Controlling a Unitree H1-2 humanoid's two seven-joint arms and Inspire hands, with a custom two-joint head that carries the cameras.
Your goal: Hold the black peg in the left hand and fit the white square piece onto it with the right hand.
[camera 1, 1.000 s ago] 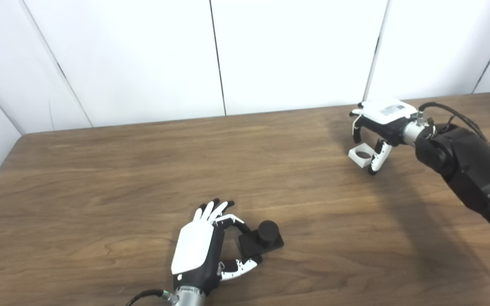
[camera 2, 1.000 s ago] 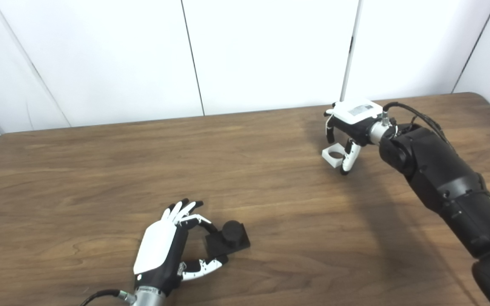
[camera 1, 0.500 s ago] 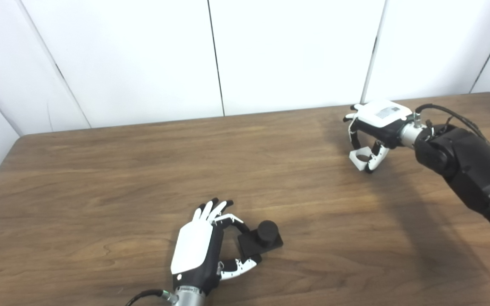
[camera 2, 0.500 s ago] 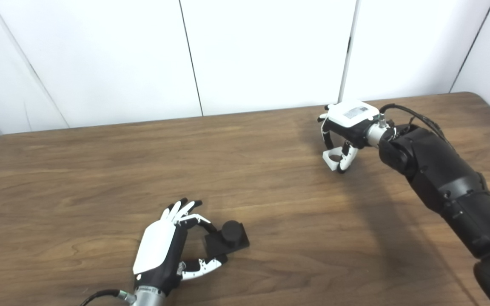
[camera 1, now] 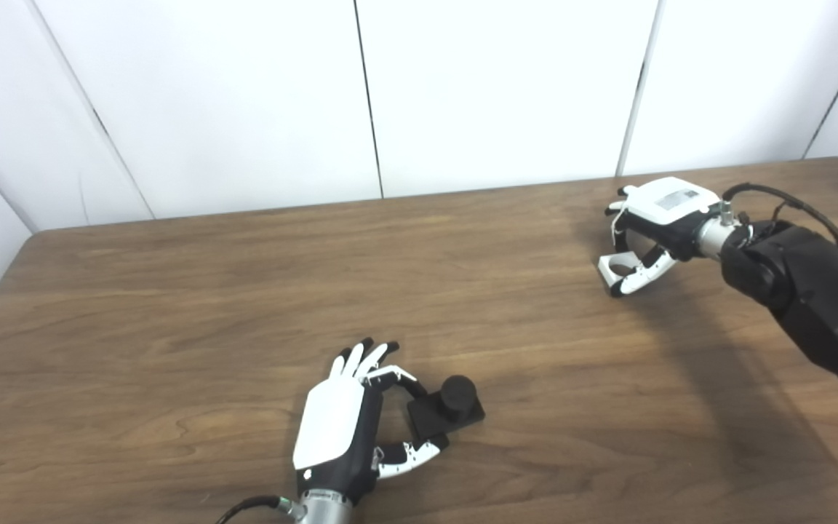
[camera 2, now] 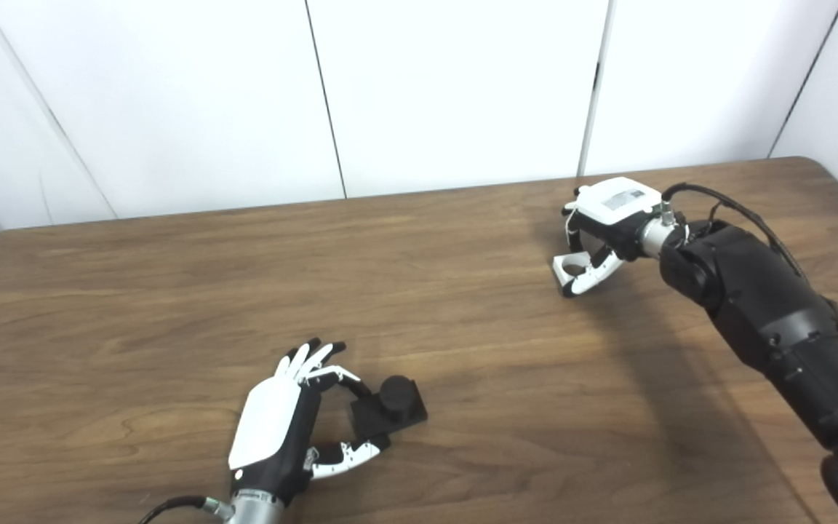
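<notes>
The black peg (camera 1: 449, 411), a round stub on a square base, rests on the table near the front middle. My left hand (camera 1: 342, 426) lies just left of it, with one fingertip on the base's back corner and the thumb on its front corner; the other fingers point straight out. At the far right, my right hand (camera 1: 657, 222) is curled over the white square piece (camera 1: 610, 266), which has a round hole. Fingers press on it from above and the thumb from the front. The piece is tilted and partly hidden by the fingers.
The wooden table (camera 1: 172, 291) stretches wide between the two hands. White wall panels (camera 1: 492, 87) rise right behind its back edge. My black right forearm (camera 1: 812, 298) crosses the table's right side with a cable looping off its wrist.
My right hand has closed its fingers and thumb on the white piece, turned at the wrist and shifted slightly right, tipping the piece. The left hand and the peg have stayed put.
</notes>
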